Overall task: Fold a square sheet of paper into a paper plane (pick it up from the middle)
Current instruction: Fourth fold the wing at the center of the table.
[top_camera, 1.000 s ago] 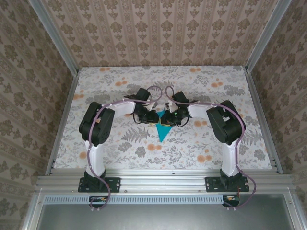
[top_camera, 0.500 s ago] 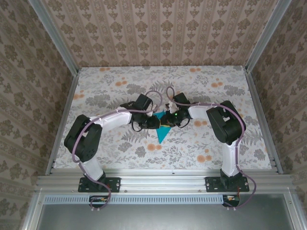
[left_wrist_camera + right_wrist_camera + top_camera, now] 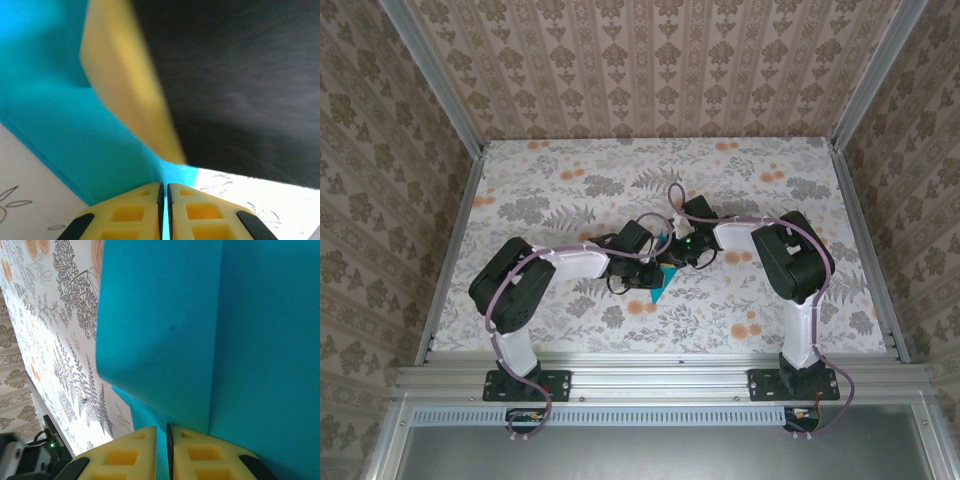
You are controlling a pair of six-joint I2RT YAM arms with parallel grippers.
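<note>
Mid-fold: my left pincer point(image 3: 163, 186) moves over the paper plane point(image 3: 659, 283) and my right pincer rests on it; next, I'd press its crease flat.

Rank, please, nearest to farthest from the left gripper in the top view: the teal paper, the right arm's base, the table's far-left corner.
From the left gripper:
1. teal paper, right at its fingertips.
2. right arm's base, near right.
3. table's far-left corner, back left.
</note>
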